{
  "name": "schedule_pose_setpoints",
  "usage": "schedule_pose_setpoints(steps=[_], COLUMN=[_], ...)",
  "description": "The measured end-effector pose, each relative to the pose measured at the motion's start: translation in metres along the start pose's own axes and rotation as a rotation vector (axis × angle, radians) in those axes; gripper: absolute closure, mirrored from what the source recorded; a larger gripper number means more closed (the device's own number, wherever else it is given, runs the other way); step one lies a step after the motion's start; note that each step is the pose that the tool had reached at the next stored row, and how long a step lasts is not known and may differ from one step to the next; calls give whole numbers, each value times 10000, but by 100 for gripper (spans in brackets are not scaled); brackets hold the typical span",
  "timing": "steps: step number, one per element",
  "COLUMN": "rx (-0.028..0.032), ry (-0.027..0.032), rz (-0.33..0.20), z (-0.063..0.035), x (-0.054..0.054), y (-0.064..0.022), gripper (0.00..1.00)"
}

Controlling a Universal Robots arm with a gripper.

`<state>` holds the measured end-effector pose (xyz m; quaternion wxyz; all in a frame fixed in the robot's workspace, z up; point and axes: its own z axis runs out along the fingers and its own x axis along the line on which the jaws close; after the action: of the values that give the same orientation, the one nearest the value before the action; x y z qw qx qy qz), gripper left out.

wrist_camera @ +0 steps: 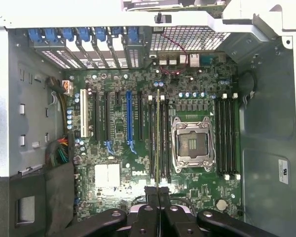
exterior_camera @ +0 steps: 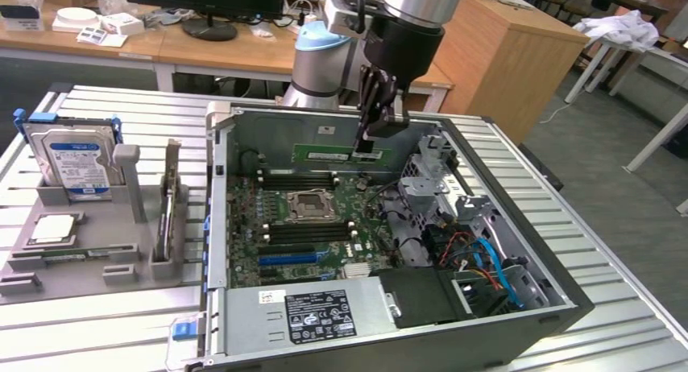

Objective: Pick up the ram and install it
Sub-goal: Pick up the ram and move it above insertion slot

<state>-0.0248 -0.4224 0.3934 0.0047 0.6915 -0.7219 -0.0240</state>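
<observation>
The end effector (exterior_camera: 366,149) grips the ram (exterior_camera: 325,155) tightly, raised above the board beside the processor socket (exterior_camera: 306,203). The wrist view shows it edge-on over the memory slots (wrist_camera: 166,148) beside that socket.

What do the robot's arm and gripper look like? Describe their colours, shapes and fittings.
The arm is a silver-grey tube with a grey joint topped by a light blue cap. Its wrist section is black. The gripper is black too, with slim fingers on rounded linkages fastened by silver bolts.
</observation>
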Motion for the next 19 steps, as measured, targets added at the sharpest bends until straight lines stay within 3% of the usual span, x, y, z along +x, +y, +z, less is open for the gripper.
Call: schedule_pose_setpoints(steps=[19], rx=[-2], ry=[4], rz=[-2], z=[44], x=[-143], y=[20], gripper=[89])
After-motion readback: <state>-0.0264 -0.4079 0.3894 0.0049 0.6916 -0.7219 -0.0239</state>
